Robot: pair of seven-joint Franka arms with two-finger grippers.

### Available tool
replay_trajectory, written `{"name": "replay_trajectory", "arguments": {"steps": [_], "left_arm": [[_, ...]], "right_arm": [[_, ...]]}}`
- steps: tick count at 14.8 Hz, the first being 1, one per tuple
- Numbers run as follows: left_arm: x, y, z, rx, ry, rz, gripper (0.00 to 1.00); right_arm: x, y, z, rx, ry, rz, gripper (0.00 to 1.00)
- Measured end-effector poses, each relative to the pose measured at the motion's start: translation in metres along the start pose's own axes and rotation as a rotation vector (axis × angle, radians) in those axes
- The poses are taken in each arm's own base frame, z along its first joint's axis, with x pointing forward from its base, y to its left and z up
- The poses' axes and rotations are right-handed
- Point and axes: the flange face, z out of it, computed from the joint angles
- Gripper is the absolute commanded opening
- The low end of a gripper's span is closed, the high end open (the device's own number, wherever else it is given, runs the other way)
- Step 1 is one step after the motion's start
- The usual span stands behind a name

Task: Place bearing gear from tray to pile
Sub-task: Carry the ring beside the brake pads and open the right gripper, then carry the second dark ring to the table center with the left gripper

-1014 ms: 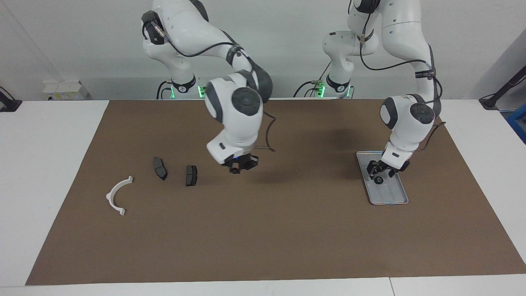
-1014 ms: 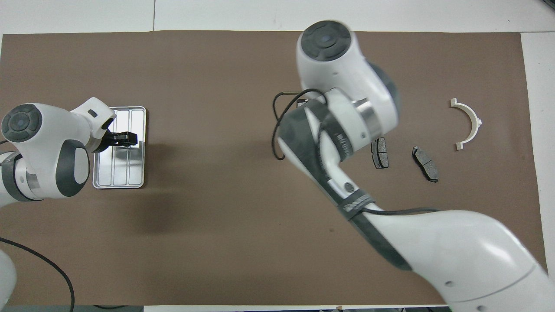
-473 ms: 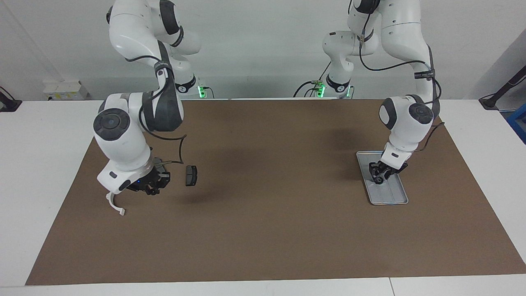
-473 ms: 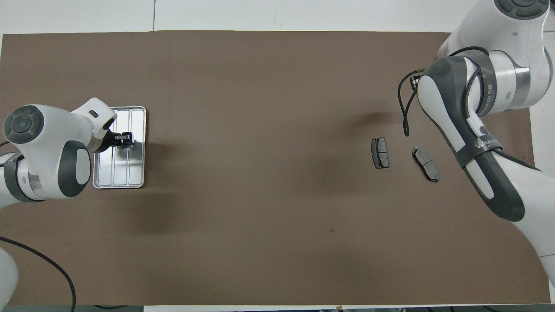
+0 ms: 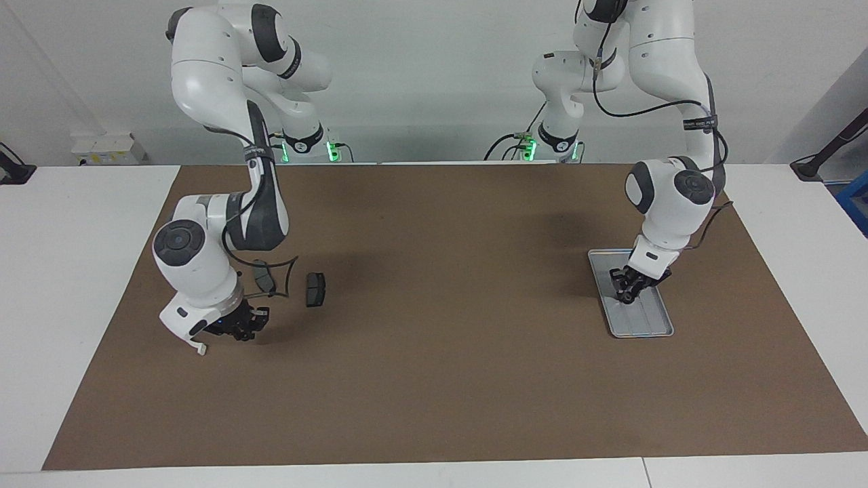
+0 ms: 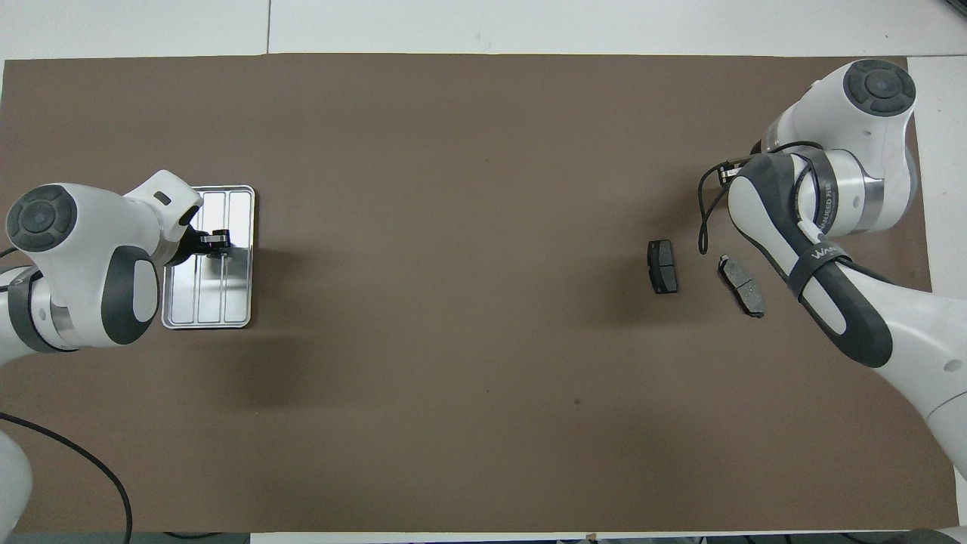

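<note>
The white arc (image 5: 201,349) is largely hidden by the closed right gripper (image 5: 241,331); the left gripper (image 5: 627,293) is lowered into the tray (image 5: 647,325), its opening unclear.

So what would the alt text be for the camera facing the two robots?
The left gripper is down in the silver tray at the left arm's end of a brown mat. The right gripper hangs low by a white arc and two dark pads.
</note>
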Motion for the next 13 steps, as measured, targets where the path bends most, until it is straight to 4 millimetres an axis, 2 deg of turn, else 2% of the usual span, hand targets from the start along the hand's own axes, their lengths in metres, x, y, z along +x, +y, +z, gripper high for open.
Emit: {"name": "replay_trajectory", "arguments": {"steps": [3,4,5,8,9,11,12,13], "left_arm": [[0.001,0.000,-0.001,0.000,-0.001,-0.004,0.16],[0.003,-0.001,-0.005,0.000,-0.006,-0.006,0.16],[0.007,-0.001,-0.011,0.001,-0.019,-0.007,0.16],[0.022,0.000,-0.040,0.001,-0.037,-0.020,0.15],[0.025,0.001,-0.048,0.001,-0.036,-0.038,0.15],[0.029,0.017,-0.065,-0.002,-0.048,-0.080,0.15],[0.031,0.057,-0.082,-0.005,-0.052,-0.109,0.15],[0.031,0.074,-0.087,-0.005,-0.056,-0.132,0.15]], "right_arm": [[-0.002,-0.001,0.010,0.002,0.021,-0.002,0.00],[-0.002,-0.002,0.011,0.002,0.023,-0.002,0.30],[-0.002,-0.002,0.011,0.002,0.023,-0.002,0.99],[-0.002,-0.007,0.006,0.003,0.018,-0.010,1.00],[-0.003,-0.016,-0.004,0.002,-0.001,-0.023,1.00],[-0.007,-0.044,-0.049,-0.007,-0.026,-0.058,1.00],[-0.017,-0.071,-0.108,-0.020,-0.016,-0.086,1.00],[-0.022,-0.075,-0.125,-0.023,-0.015,-0.092,1.00]]}}
